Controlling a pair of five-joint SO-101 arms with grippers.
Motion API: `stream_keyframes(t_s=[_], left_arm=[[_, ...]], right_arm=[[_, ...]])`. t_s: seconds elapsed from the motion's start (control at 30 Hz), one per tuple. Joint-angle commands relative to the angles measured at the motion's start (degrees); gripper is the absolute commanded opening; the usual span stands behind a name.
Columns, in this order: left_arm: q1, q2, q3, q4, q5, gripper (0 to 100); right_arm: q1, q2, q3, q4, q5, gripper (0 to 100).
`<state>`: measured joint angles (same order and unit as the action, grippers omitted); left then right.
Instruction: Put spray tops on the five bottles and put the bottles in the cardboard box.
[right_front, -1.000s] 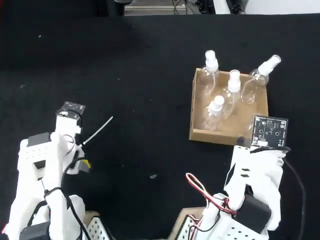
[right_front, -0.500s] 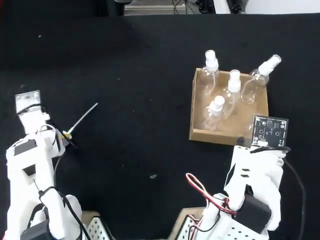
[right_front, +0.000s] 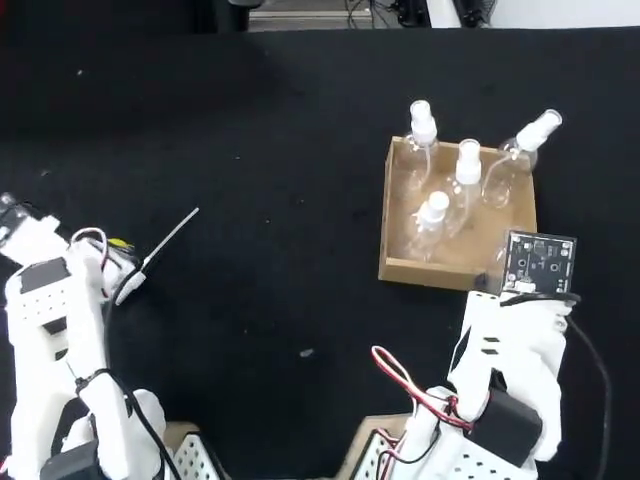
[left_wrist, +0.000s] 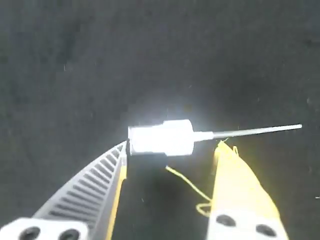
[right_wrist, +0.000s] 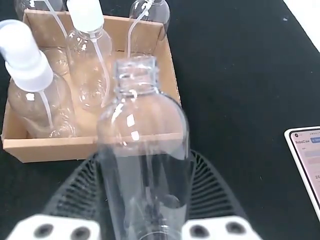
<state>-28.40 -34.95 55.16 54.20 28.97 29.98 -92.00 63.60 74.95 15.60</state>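
Note:
A white spray top (left_wrist: 161, 137) with a long thin tube lies on the black table, at the left in the high view (right_front: 160, 250). My left gripper (left_wrist: 172, 146) is open just behind it. The grey fingertip touches the cap's end, and the yellow fingertip (left_wrist: 222, 150) sits beside the tube. My right gripper (right_wrist: 145, 172) is shut on a clear bottle (right_wrist: 142, 145) with a bare neck, held upright just in front of the cardboard box (right_wrist: 90, 142). Several clear bottles with white spray tops stand in the box (right_front: 400, 268).
A phone-like screen (right_wrist: 306, 160) lies on the table beside the right gripper. The black cloth between the two arms is bare. The right arm's body (right_front: 510, 350) stands at the box's near side.
The left arm swung left and reached forward, carrying the spray top leftward a second ago. Since half a second ago the top has hardly shifted. The right arm kept still.

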Motion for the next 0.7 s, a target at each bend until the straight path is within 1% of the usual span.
stream_keyframes(t_s=[0.0,0.07,0.17,0.3,0.37,0.5,0.67], left_arm=[[3.6,-1.5,-2.7,3.3,2.1,26],[3.6,-0.8,-1.8,4.1,1.5,26],[3.6,-0.8,-0.5,2.6,7.6,26],[3.7,-0.8,1.5,-2.1,14.4,26],[3.7,-0.8,2.9,-4.8,16.6,26],[3.8,-0.8,6.4,-9.1,19.5,26],[4.7,-0.8,10.0,-14.4,19.9,26]], right_arm=[[-0.2,-0.6,-0.6,-1.4,-0.1,1.0],[-0.2,-0.6,-0.6,-1.4,-0.1,1.0],[-0.2,-0.6,-0.6,-1.4,-0.1,1.0],[-0.2,-0.6,-0.5,-1.4,0.0,1.0],[-0.2,-0.6,-0.5,-1.4,0.0,1.0],[-0.2,-0.6,-0.5,-1.4,0.0,1.0],[-0.2,-0.6,-0.5,-1.4,0.0,1.0]])
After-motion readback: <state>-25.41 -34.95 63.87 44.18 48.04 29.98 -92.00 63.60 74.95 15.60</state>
